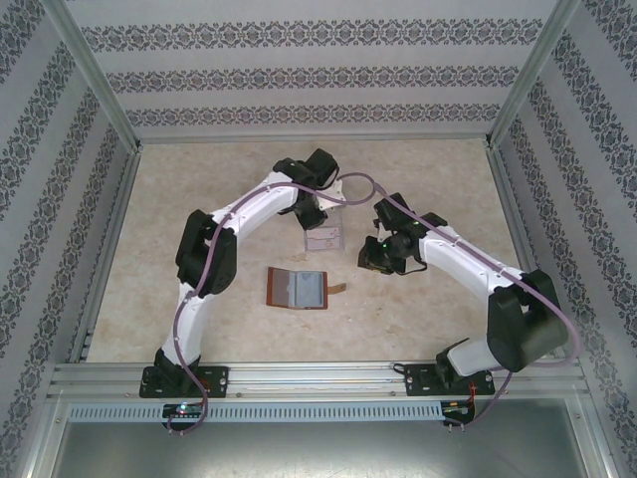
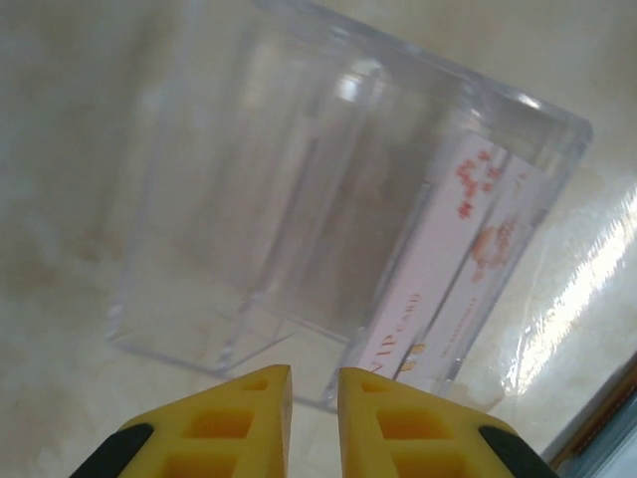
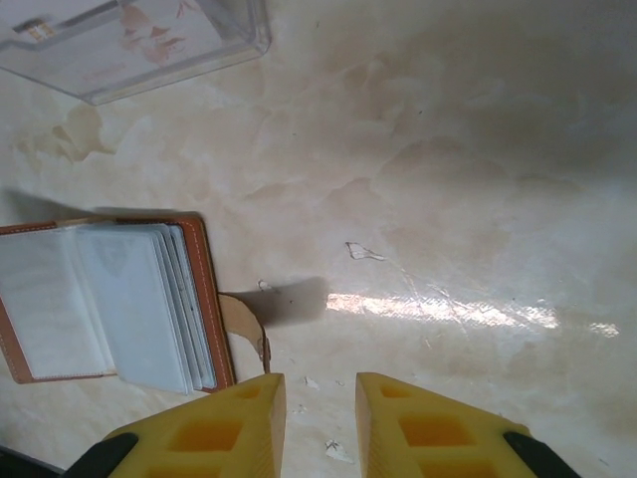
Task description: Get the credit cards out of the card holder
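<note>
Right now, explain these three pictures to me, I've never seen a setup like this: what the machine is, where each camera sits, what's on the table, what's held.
Two white robot arms are bolted at the table's near edge. The overhead picture looks down on both. The other two come from cameras on each wrist; the yellow blocks are that arm's fingers. The left gripper hovers by a clear slotted rack with pale printed cards standing in it. The right gripper hangs above bare table, beside the open brown card holder. Both grippers are nearly closed and hold nothing.
</note>
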